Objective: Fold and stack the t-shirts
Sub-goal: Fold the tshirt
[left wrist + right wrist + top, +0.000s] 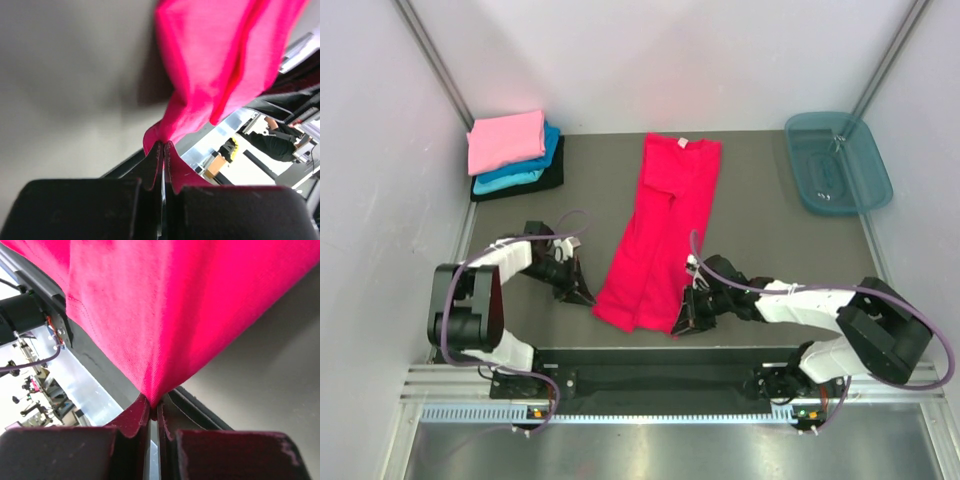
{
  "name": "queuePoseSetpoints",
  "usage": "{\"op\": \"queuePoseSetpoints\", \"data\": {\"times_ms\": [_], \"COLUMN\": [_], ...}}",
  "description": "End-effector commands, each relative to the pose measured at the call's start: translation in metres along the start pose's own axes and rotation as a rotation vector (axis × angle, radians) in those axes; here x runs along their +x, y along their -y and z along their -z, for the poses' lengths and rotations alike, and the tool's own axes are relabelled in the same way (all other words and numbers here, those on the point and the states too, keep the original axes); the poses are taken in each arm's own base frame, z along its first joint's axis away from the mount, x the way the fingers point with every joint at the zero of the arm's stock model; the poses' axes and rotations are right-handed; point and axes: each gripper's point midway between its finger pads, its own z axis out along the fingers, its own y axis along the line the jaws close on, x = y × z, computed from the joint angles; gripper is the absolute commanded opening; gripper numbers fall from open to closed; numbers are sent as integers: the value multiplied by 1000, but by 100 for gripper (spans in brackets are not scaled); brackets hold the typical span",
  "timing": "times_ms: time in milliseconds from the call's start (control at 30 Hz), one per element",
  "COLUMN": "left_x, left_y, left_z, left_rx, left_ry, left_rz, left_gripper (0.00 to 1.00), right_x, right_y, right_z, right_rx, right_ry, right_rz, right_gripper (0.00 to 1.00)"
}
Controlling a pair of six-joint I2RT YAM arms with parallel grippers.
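Top external view gives the layout: red t-shirt [662, 232] folded lengthwise into a long strip, lying down the middle of the bench [760, 210], collar at the far end, hem toward the arm bases. Left end effector [582, 293] sits at the near-left hem corner, right end effector [686, 322] at the near-right hem corner. From up here the jaws are too small to read.

Far-left corner: stack of folded shirts, pink t-shirt [506, 141] on top, turquoise t-shirt [520, 175] under it, black t-shirt [535, 185] at the bottom. Teal tub [837, 162] in the far-right corner, well apart from the shirts. Neither wrist view shows the stack or the tub.

Left wrist view settles the grip: left end effector [164, 150] is clamped fully together on a bunched corner of the red fabric [220, 60], cloth fanning up and away from the tips, a small flap poking out on the right side.

Right wrist view, same story: right end effector [152, 407] pinched closed on a point of the red cloth [175, 305], fabric spreading out taut from the pinch, hem stitching visible at left.
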Motion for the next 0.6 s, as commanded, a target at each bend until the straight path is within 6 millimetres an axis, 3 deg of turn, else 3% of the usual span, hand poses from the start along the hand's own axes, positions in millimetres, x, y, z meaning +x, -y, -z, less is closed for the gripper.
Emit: {"op": "queuePoseSetpoints", "data": {"times_ms": [0, 133, 333, 567], "left_x": [6, 3, -18, -68], "left_y": [26, 41, 60, 95], "left_z": [13, 22, 33, 45], "left_rx": [96, 139, 173, 201], "left_ry": [26, 58, 89, 157], "left_rz": [-69, -96, -151, -262], "left_gripper": [0, 0, 0, 0], "right_x": [-9, -25, -49, -91], "right_y": [-12, -23, -31, -41], "right_z": [16, 35, 55, 75], "right_rx": [-44, -79, -107, -125], "right_ry": [24, 59, 112, 208], "right_rz": [60, 113, 148, 196], "right_gripper": [0, 0, 0, 0]}}
